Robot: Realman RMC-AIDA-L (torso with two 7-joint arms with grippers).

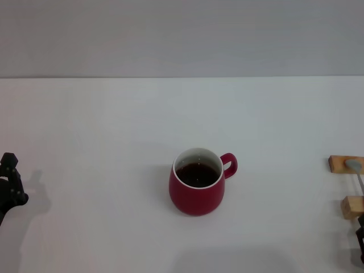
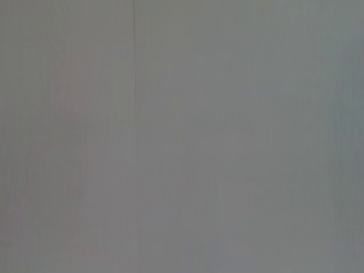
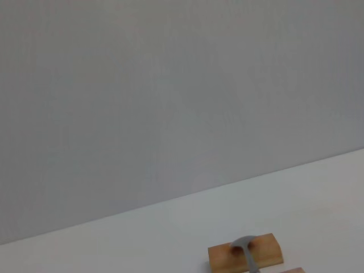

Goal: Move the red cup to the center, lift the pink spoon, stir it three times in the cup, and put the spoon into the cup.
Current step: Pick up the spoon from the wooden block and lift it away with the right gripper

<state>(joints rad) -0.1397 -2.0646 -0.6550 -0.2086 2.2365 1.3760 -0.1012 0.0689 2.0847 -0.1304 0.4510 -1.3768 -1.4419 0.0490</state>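
Observation:
The red cup [image 1: 197,190] stands near the middle of the white table [image 1: 102,131], with dark liquid inside and its handle pointing to the right and away. The pink spoon [image 1: 355,169] lies across two tan wooden blocks at the far right edge; only its grey bowl and a bit of stem show. Its bowl also shows in the right wrist view [image 3: 244,248], resting on a block [image 3: 267,254]. My left gripper [image 1: 10,185] is at the far left edge, well away from the cup. My right gripper [image 1: 360,236] shows partly at the lower right corner, just in front of the blocks.
The two wooden blocks [image 1: 340,164] [image 1: 352,206] sit at the table's right edge. A grey wall [image 1: 182,34] stands behind the table's far edge. The left wrist view shows only a plain grey surface.

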